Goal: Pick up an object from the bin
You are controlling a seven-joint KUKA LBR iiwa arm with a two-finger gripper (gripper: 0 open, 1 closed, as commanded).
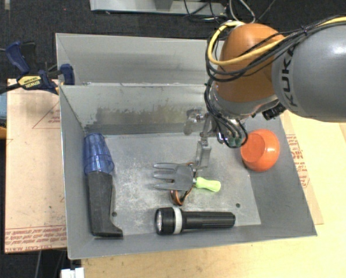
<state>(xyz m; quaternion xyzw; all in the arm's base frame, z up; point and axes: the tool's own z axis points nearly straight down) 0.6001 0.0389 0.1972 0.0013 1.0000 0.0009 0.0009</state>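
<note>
- The grey fork-shaped tool (174,177) lies flat on the bin floor near the middle, prongs pointing left, its short green handle (208,184) pointing right.
- The gripper (199,164) reaches down from the right, its tip at the junction of tool head and handle.
- Jaw state: cannot be told; whether the tool is gripped cannot be told either.
- A black flashlight (195,220) lies just on the near side of the tool, lens to the left.
- An orange bowl (261,150) rests against the right wall.
- A blue-and-black object (98,185) lies along the left wall.
- The grey bin (132,106) holds all of these items.
</note>
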